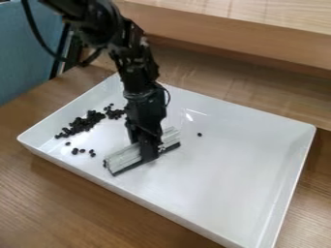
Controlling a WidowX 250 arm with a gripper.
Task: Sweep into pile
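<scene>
Sweeper (123, 160) in the gripper's (149, 151) grasp; dark pieces (81, 124) loosely gathered

The small dark pieces lie inside the white tray (239, 164), mostly in a long, uneven heap toward the left of the view. A few sit apart, between the heap and the near rim; one single piece (200, 134) lies alone on the opposite side of the sweeper.

The sweeper, a pale ribbed bar with a dark lower edge, is set diagonally across the tray, its lower-left end toward the near rim. The gripper is closed on it around mid-length, fingertips pointing down.

The black arm (132, 65) enters at the upper left, bends, then drops steeply, close to upright, over the tray. A cable (36, 35) loops beside its upper part.

The tray rests on a wood-grain table (38, 203). Behind it is a raised wooden ledge (259, 36); a blue panel (22, 58) is at upper left.
</scene>
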